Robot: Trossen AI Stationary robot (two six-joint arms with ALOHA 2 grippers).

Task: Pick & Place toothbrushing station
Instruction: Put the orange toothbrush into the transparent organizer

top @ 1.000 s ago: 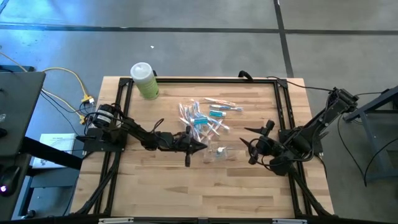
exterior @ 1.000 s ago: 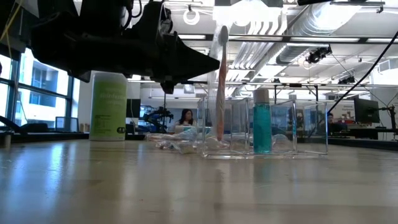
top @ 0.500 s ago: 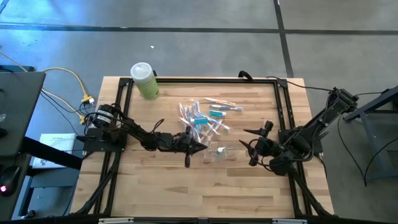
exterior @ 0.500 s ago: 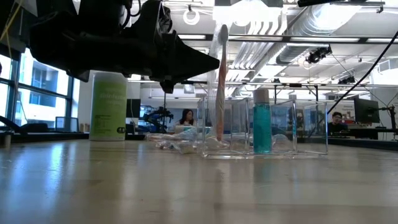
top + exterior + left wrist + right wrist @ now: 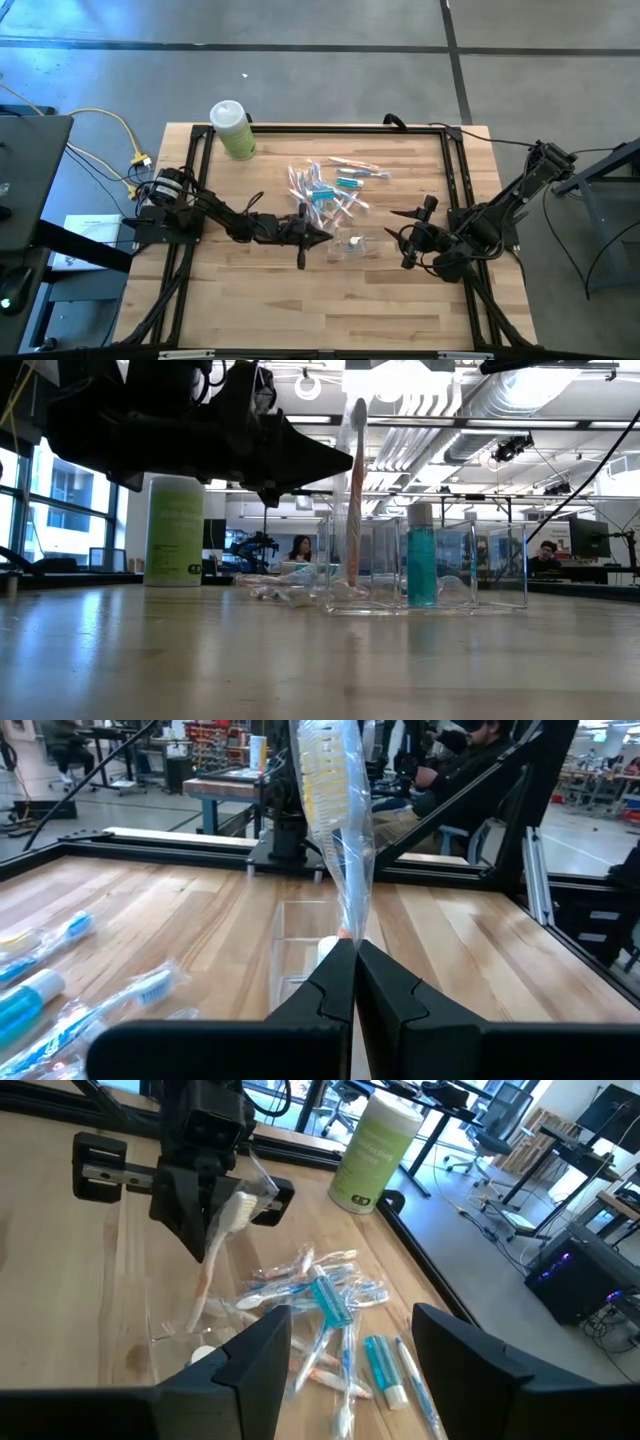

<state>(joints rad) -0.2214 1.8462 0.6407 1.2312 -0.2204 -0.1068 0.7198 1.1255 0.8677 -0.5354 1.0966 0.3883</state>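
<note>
My left gripper [image 5: 322, 235] is at the table's middle, shut on a toothbrush in a clear wrapper [image 5: 335, 790], which stands nearly upright with its bristle head up [image 5: 355, 510]. Just right of it the small see-through holder [image 5: 355, 243] stands on the table. In the low view a teal bottle with a pale cap [image 5: 422, 555] shows within the holder's outline. Several more wrapped toothbrushes and teal tubes [image 5: 330, 188] lie loose on the table behind. My right gripper [image 5: 400, 237] is open and empty, right of the holder; its fingers show in the right wrist view [image 5: 350, 1330]. My left gripper pinches the wrapped toothbrush's shaft [image 5: 352, 925] between its two fingertips, below the head. The fingers lie level, coming from the table's left, across the shaft. The brush stands slightly tilted, head up, and its lower end [image 5: 350, 582] reaches down inside the holder.
A light-green bottle with a white cap [image 5: 233, 130] stands at the far left corner. A black frame [image 5: 300, 128] runs around the table. Bare wood lies toward the near edge [image 5: 320, 310]. People sit in the room beyond [image 5: 298, 548].
</note>
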